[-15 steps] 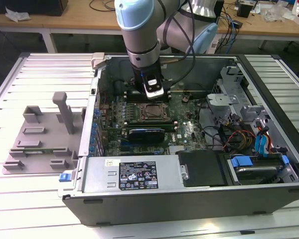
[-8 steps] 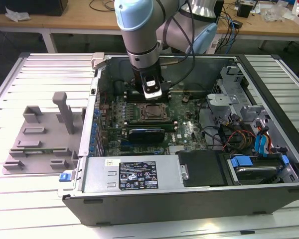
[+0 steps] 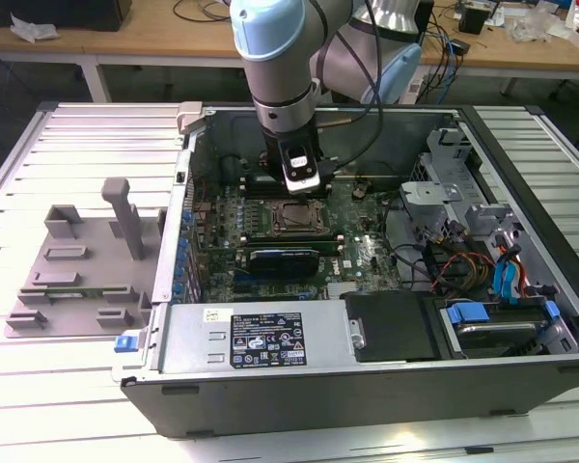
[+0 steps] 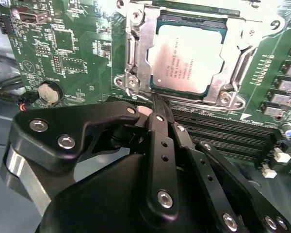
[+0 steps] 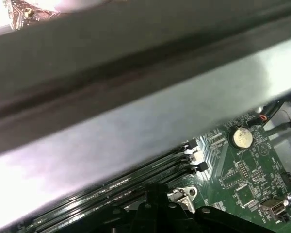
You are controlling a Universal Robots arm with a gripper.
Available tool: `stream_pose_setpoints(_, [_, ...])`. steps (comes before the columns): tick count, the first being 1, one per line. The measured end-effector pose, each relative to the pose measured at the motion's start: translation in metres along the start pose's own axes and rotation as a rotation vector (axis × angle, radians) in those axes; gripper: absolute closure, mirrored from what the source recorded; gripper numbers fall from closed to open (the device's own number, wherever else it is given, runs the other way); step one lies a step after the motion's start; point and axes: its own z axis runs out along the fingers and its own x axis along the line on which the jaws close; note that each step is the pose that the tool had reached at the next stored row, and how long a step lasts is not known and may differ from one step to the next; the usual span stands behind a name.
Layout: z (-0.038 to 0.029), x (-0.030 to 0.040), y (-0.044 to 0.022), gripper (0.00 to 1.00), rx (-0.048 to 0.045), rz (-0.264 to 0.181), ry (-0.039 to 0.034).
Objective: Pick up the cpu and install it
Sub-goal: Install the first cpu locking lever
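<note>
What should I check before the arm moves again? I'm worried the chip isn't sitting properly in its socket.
1. Chip in socket: ok, the cpu lies inside the metal socket frame.
2. Chip flat and square: looks ok in the second wrist view; full seating cannot tell.
3. Gripper free of chip: ok, its fingers are closed together, empty, just beside the frame.
4. Socket frame latched: cannot tell.
5. Arm inside the computer case, above the green board: ok.

Slatted metal table [image 3: 68, 145], open computer case [image 3: 367, 333], grey fixture [image 3: 82, 260]
</note>
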Motion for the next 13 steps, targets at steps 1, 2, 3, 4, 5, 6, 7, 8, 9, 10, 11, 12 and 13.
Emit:
stream_pose_setpoints(1, [0.0002,-0.0007,0.0004,0.89,0.0001,0.000,0.0001])
stream_pose_setpoints(2, [0.0003,-0.0014,0.0006,0.89,-0.0004,0.000,0.0004])
stream_pose_setpoints(3, [0.0005,-0.0018,0.0009,0.89,-0.0021,0.000,0.0008])
stream_pose_setpoints(4, [0.0006,-0.0019,0.0009,0.89,-0.0027,0.001,0.0011])
stream_pose_setpoints(5, [0.0006,-0.0020,0.0010,0.89,-0.0034,0.001,0.0014])
stream_pose_setpoints(6, [0.0006,-0.0021,0.0010,0.89,-0.0038,0.001,0.0016])
stream_pose_setpoints(7, [0.0007,-0.0021,0.0011,0.89,-0.0043,0.001,0.0018])
stream_pose_setpoints(8, [0.0006,-0.0022,0.0010,0.89,-0.0046,0.001,0.0019])
stream_pose_setpoints(9, [0.0006,-0.0022,0.0010,0.89,-0.0053,0.001,0.0023])
stream_pose_setpoints(10, [0.0006,-0.0022,0.0010,0.89,-0.0064,0.001,0.0028])
stream_pose_setpoints(11, [0.0004,-0.0022,0.0011,0.89,-0.0071,0.001,0.0030])
stream_pose_setpoints(12, [-0.0005,-0.0024,0.0014,0.89,-0.0076,0.001,0.0031])
stream_pose_setpoints(13, [-0.0025,-0.0027,0.0017,0.89,-0.0071,0.001,0.0028])
